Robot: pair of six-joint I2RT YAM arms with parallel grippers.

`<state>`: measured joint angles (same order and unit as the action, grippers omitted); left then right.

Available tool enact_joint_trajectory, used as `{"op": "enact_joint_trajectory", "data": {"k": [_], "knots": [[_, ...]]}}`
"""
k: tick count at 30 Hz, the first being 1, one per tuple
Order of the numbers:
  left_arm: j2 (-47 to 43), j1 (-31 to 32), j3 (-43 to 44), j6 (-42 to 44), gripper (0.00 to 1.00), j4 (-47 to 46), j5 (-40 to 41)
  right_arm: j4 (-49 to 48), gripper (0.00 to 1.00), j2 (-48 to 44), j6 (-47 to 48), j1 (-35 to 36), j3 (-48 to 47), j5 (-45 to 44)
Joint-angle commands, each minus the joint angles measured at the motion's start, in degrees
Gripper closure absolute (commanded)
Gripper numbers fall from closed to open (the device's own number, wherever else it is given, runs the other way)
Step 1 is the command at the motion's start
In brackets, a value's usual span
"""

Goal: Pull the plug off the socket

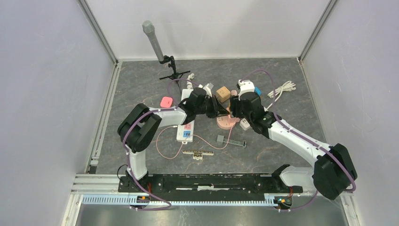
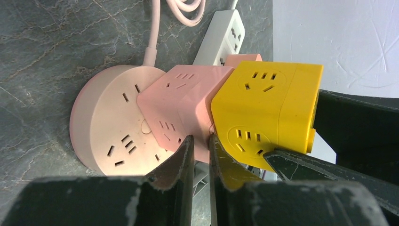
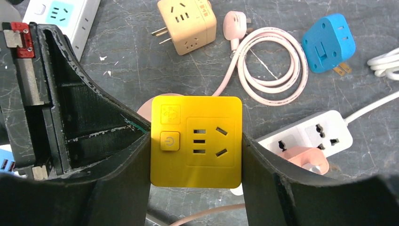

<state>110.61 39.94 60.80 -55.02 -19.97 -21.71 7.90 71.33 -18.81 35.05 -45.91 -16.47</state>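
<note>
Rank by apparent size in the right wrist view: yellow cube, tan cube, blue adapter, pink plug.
1. yellow cube, largest, though it sits nearest the camera, which inflates it.
2. tan cube and blue adapter: they look about alike, so not ranked.
3. pink plug, smallest.

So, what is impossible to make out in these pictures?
- Left wrist: whether the shut left gripper pinches anything; the pink cube shows in the gap, but may lie just behind it.
- Right wrist: the pink cube; the yellow cube, held in the right gripper, covers it.
- Top view: where the two cubes join; both grippers cover that spot, and it is small.
</note>
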Motion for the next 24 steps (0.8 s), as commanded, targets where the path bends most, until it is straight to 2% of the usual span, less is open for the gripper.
{"op": "enact_joint_trajectory", "data": {"k": [1,4,8,12,14,16,19,21,24], "knots": [[9.4,-0.2,-3.9,4.2,0.88,17.9,14.1,-13.0,1.0,-1.1,-1.4,6.6,-2.5,21.9],[9.7,-0.2,-4.0,4.2,0.88,18.0,14.3,-11.6,1.0,-2.9,-1.4,6.5,-3.0,19.2],[9.9,-0.2,-3.8,4.3,0.88,18.1,14.3,-5.8,1.0,-4.4,-7.8,3.7,-4.5,14.3],[9.8,-0.2,-3.8,4.4,0.88,18.3,14.3,-6.6,1.0,-6.6,-10.9,2.8,-2.7,12.6],[9.8,-0.2,-3.8,4.4,0.88,18.4,14.3,-10.4,1.0,-6.8,-8.1,3.2,-1.5,15.4],[9.8,-0.2,-3.8,4.4,0.88,18.3,14.3,-15.5,1.0,-6.4,-1.1,6.0,0.2,15.9],[9.8,-0.2,-3.8,4.7,0.88,18.2,14.3,-14.7,1.0,-3.5,5.4,9.1,-0.8,14.8],[9.9,-0.2,-3.7,4.8,0.88,18.2,14.1,-13.4,1.0,-2.2,7.3,10.3,-1.8,13.7],[10.3,-0.2,-3.4,4.8,0.88,18.2,13.6,-13.0,1.0,-3.0,4.9,10.5,-2.5,12.3]]}}
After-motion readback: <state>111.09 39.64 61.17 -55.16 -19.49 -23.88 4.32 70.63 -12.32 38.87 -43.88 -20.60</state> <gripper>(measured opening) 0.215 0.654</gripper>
